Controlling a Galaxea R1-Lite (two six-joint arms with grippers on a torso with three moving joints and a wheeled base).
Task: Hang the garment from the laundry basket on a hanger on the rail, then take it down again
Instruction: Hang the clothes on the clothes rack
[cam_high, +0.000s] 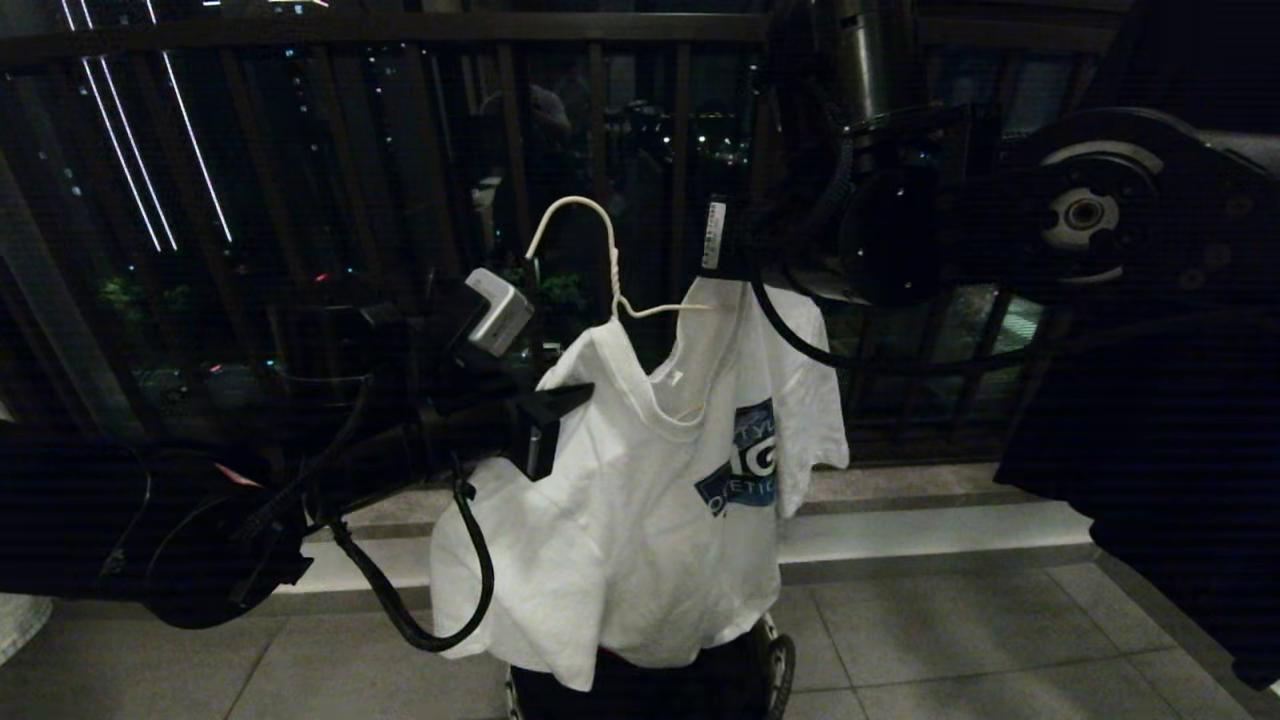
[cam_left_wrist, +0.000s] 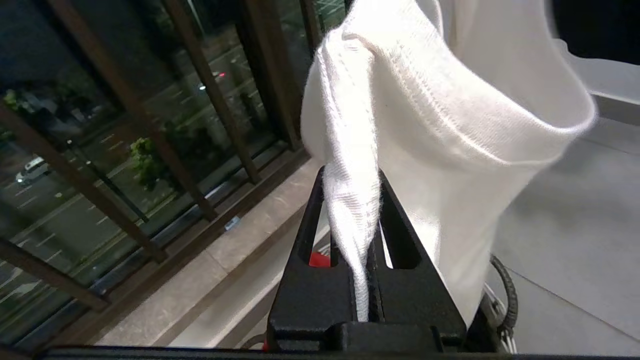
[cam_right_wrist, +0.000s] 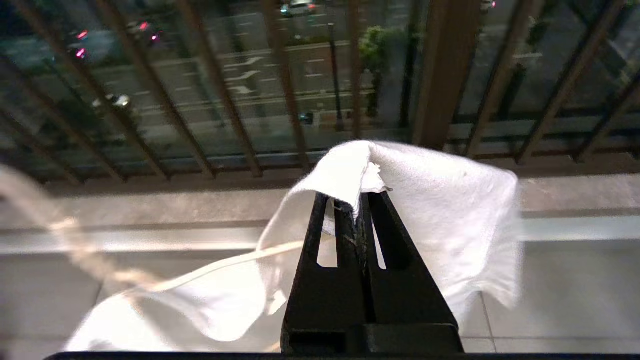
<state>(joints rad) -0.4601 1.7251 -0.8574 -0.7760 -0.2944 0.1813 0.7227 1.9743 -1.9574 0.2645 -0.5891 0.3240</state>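
Garment (cam_high: 640, 500): centre of head view, off the floor, out of laundry basket (cam_high: 770, 660) at bottom centre.
Hanger (cam_high: 610, 280): in neck hole, hook free.
Left tool (cam_high: 545, 425): clamped on shirt.
Right tool (cam_right_wrist: 357, 210): clamped on shirt edge.
Clothes rail: not in view.
Left to do: hang, then take down.

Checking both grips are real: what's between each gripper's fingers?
White T-shirt fabric, pinched by the left gripper and right gripper; each wrist view shows it.
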